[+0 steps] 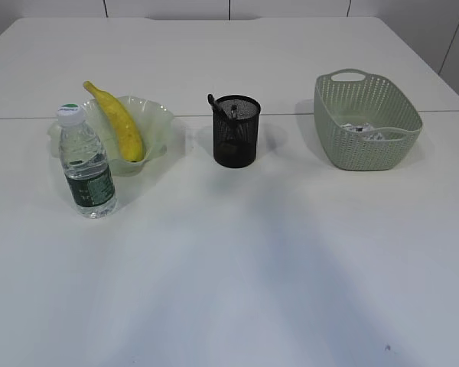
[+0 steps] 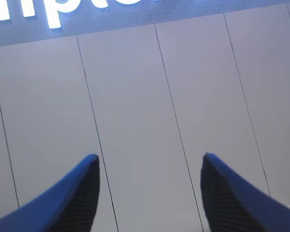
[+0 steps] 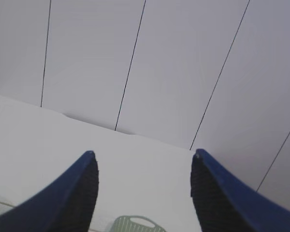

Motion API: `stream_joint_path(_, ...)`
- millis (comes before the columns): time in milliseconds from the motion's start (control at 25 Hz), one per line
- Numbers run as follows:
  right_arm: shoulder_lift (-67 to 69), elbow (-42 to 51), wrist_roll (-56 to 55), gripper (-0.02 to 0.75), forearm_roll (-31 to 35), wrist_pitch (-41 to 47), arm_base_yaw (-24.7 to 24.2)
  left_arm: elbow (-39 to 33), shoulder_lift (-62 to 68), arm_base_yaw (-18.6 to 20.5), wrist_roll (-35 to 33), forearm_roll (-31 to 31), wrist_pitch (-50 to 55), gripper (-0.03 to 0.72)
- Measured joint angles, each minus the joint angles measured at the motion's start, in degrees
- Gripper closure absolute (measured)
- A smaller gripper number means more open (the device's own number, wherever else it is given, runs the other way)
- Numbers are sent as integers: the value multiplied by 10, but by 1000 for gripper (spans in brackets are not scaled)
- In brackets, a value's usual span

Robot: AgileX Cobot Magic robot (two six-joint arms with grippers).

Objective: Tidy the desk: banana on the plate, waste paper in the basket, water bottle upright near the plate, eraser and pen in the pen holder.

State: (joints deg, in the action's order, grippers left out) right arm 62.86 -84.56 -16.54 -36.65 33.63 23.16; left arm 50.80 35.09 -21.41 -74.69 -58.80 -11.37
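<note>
Inspection finds the task all but complete, as far as you can judge from the table (image 1: pixel 237 267). Banana (image 1: pixel 118 121) lies in the plate (image 1: pixel 159 122). Bottle (image 1: pixel 86 162) stands upright just beside the plate, cap on. Pen (image 1: pixel 216 107) leans in the holder (image 1: pixel 236 131), its end above the rim; the eraser cannot be made out through the mesh, so you should check it. Basket (image 1: pixel 365 122) holds something pale that looks like the waste paper.

Left fingers (image 2: pixel 94 166) stand apart with nothing between them, aimed at the wall panels; none of the task's things lies near them. Right fingers (image 3: pixel 91 162) are likewise spread and empty; the basket rim shows below and between their tips, well clear. Neither arm appears in the exterior view. Nothing loose is left on the table.
</note>
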Motion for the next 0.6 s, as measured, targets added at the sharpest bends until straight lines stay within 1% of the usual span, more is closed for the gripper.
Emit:
stream_joint_path(360, -93, 138, 1, 285, 48, -1, 0, 0, 0, 0, -16, 0, 0, 222)
stream_joint_path(600, -146, 187, 3, 291, 63, -3, 0, 0, 0, 0, -17, 0, 0, 222)
